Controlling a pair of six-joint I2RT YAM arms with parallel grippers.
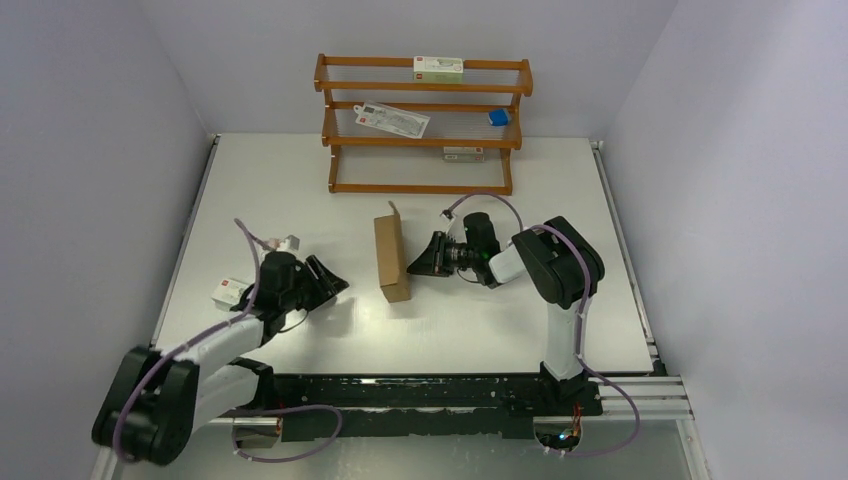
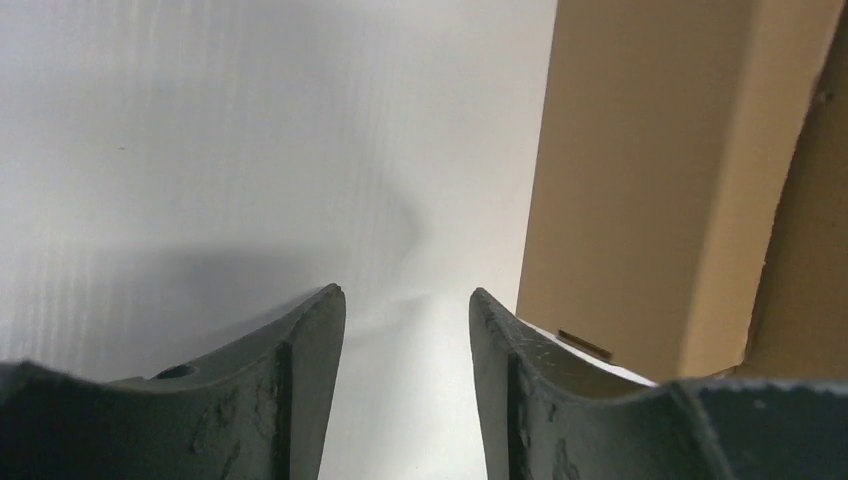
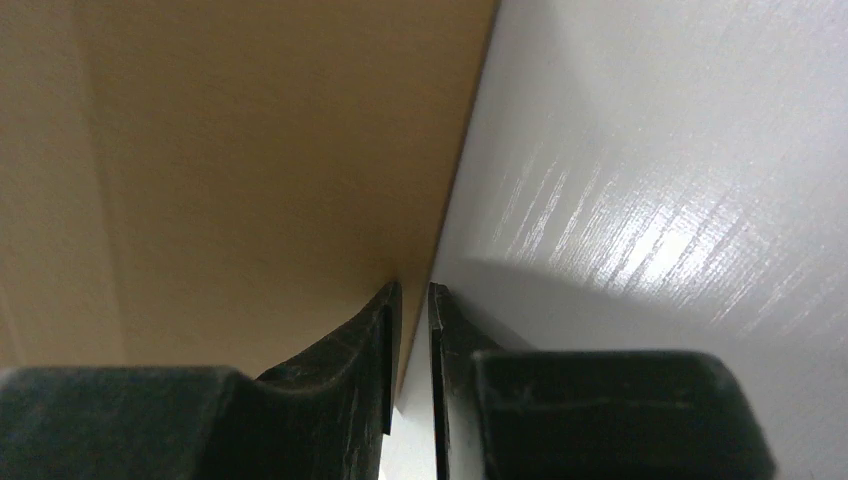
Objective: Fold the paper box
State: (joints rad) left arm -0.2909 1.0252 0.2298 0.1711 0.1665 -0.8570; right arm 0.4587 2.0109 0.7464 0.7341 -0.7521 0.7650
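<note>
Left of the paper box on the table, left jaws stand half open, empty; right jaws, nearly closed, meet its right side, grip unclear.

This is a robotics lab test cell: a white table closed in by plain walls, with the left arm and the right arm bolted at its near edge.
</note>
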